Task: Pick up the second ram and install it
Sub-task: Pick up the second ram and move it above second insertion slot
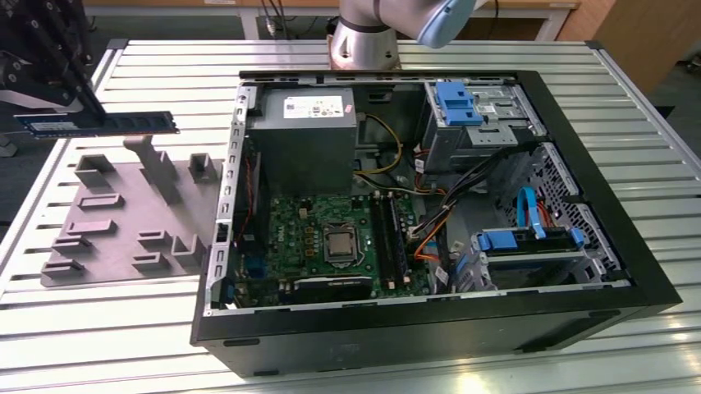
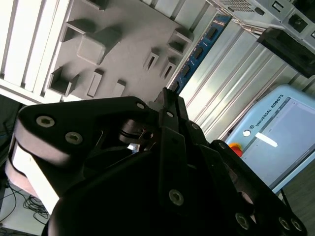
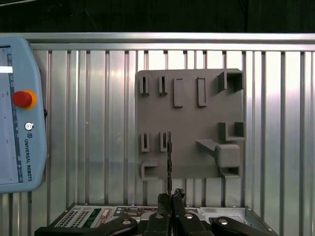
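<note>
Second ram (image 1: 110,123) gripped in claw (image 1: 90,109), clear above grey holder (image 1: 115,217)

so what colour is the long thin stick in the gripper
The long flat ram stick is blue-green with dark chips, best seen in the exterior view.

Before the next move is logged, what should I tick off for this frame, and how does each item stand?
1. Claw gripping the second ram: ok, shut on it.
2. Ram clear of the grey fixture plate: ok, it hangs above the plate in the exterior view.
3. Ram attitude: ok, roughly level along its length.
4. Ram over the motherboard slots: not ok, it is outside the case, toward the exterior view's left.
5. Target slot free, latches open: cannot tell.
6. Orange cables clear of the slots: cannot tell; they run close beside them.
</note>
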### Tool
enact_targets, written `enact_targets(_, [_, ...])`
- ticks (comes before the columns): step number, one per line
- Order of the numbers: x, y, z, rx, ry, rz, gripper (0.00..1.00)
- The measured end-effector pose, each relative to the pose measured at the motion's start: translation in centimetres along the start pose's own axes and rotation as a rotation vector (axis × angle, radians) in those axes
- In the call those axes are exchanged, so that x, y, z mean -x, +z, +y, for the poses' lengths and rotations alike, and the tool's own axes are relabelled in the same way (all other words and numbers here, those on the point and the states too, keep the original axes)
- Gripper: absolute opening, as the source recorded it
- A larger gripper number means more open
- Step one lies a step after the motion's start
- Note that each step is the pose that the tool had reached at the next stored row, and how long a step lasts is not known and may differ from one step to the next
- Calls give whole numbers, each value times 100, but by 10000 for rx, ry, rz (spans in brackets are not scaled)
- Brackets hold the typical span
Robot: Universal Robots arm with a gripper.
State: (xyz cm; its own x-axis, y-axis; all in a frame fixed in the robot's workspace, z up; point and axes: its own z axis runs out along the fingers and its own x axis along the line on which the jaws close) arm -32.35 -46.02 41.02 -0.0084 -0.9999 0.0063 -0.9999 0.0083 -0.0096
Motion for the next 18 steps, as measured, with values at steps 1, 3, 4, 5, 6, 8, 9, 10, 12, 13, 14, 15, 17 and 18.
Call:
enact_targets(1, [0,0,-6,0,0,0,14])
enact_targets(3, [0,0,-19,0,0,0,14])
enact_targets(4, [0,0,-26,0,0,0,14])
enact_targets(5, [0,0,-33,0,0,0,14])
enact_targets(6, [0,1,-39,0,0,0,14])
enact_targets(8, [0,1,-53,0,0,0,14])
enact_targets(9, [0,1,-60,0,0,-1,14])
enact_targets(10, [1,1,-67,0,0,0,14])
enact_targets(12, [1,1,-82,0,0,0,14])
enact_targets(13, [1,1,-89,0,0,0,14])
enact_targets(14, [1,1,-96,0,0,-1,14])
enact_targets(15, [1,1,-104,0,0,0,14])
enact_targets(17, [1,1,-121,0,0,0,14])
enact_targets(18, [1,1,-132,0,-1,0,14])
